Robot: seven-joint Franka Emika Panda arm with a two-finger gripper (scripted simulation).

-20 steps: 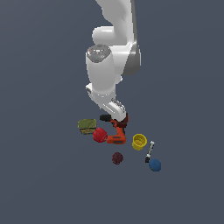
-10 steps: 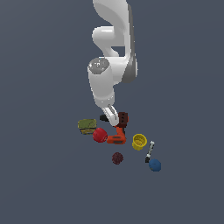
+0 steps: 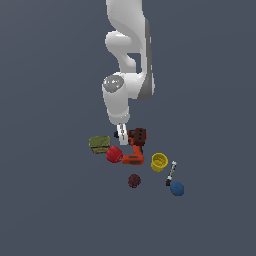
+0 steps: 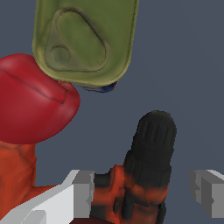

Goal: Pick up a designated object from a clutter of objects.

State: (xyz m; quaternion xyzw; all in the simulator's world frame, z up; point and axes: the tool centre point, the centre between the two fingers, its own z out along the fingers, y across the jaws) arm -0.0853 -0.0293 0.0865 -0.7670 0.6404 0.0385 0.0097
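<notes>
**Gripper lowered over the drill, fingers spread**

The drill [image 3: 134, 148] is seen lying on the dark floor in the middle of the clutter, its boxy orange base toward the camera in the exterior view and a brown block [image 3: 139, 135] just behind it. The gripper [image 3: 121, 134] is lowered to the drill's far end, on the exterior view's left of the block. In the wrist view the gripper [image 4: 144, 192] is shown spread wide: one grey fingertip [image 4: 83, 192] is placed against the orange body of the drill [image 4: 140, 188], while the other fingertip [image 4: 209, 192] stands apart from it with bare floor between. The black nose [image 4: 152, 146] of the drill is seen between the two fingers, pointing away from the wrist. Nothing is pinched.

A red ball [image 3: 114, 154] is placed just beside the drill on the exterior view's left, and an olive-green box [image 3: 99, 144] lies next to the ball; in the wrist view the ball [image 4: 33, 103] and box [image 4: 85, 41] overlap. On the exterior view's right a yellow cup [image 3: 159, 162] is found near the drill's base. A marker [image 3: 171, 173] and a blue ball [image 3: 176, 188] lie beyond the cup, and a maroon berry [image 3: 134, 180] is set apart, nearer the camera.
</notes>
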